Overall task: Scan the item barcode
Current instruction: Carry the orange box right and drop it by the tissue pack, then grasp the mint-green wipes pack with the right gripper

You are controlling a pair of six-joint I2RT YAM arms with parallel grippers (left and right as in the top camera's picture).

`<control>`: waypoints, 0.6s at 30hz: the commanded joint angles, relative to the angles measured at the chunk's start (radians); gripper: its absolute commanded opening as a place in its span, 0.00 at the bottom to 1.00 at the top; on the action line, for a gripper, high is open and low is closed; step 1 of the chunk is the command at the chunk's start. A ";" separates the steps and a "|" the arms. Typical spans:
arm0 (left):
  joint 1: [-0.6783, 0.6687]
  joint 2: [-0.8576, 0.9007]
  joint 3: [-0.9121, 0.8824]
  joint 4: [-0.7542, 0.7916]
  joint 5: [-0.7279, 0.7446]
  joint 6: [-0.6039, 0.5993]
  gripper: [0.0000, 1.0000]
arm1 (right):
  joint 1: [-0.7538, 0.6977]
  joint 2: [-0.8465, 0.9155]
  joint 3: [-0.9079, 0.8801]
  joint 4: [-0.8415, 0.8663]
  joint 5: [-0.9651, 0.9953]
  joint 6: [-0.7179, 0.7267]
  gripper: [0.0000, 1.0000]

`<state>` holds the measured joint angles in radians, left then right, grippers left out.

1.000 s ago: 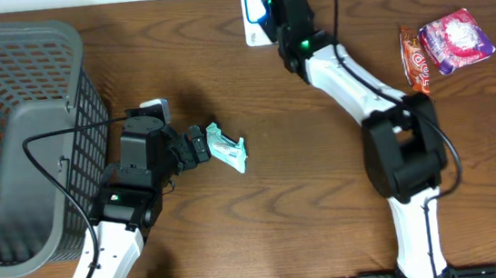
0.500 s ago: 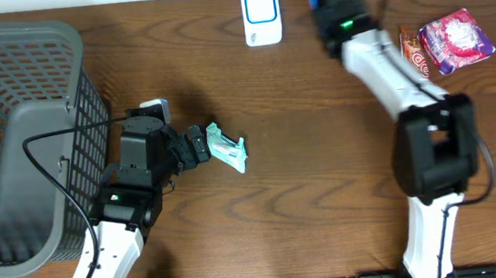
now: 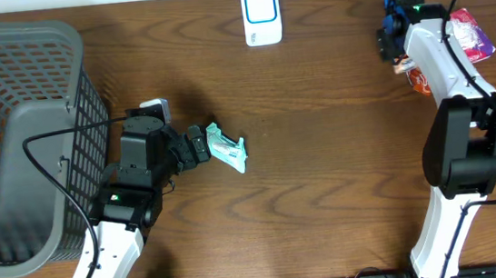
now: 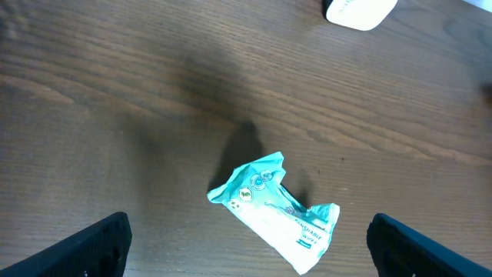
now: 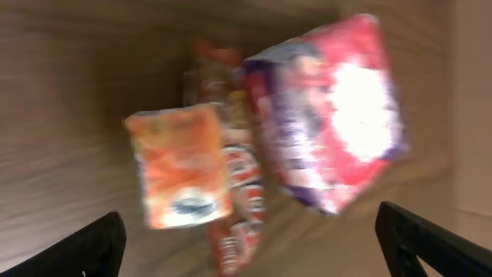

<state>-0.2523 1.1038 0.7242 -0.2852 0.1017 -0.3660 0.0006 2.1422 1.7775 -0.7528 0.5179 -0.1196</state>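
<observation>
From overhead, the left gripper [image 3: 201, 145] sits just beside the teal packet [image 3: 227, 149] lying on the table [image 3: 324, 168], well apart from the scanner [image 3: 261, 14] at the far edge, and the right gripper [image 3: 392, 45] hangs at the far right; in the left wrist view the fingertips [image 4: 96, 246] stand wide with nothing held and the crumpled packet lies flat ahead, so a pinch may skid the film or fold any barcode out of sight. The blurred right wrist view shows those jaws wide and empty too, above an orange packet [image 5: 181, 181], a red wrapper [image 5: 244, 208] and a pink packet [image 5: 330, 115] that overlap; a grab there could lift two together.
</observation>
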 commanded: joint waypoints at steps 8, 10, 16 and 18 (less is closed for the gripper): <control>0.003 0.002 0.007 0.001 -0.010 -0.002 0.98 | 0.142 0.002 0.000 -0.078 -1.364 0.086 0.99; 0.003 0.002 0.007 0.001 -0.010 -0.002 0.98 | 0.180 0.002 0.000 -0.079 -1.442 0.086 0.99; 0.003 0.002 0.007 0.001 -0.010 -0.002 0.98 | 0.318 0.003 -0.013 -0.126 -1.264 0.055 0.99; 0.003 0.002 0.007 0.001 -0.010 -0.002 0.98 | 0.363 0.003 -0.026 -0.131 -1.214 0.055 0.99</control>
<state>-0.2523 1.1034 0.7242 -0.2848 0.1017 -0.3664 0.3061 2.1422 1.7756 -0.8753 -0.7353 -0.0608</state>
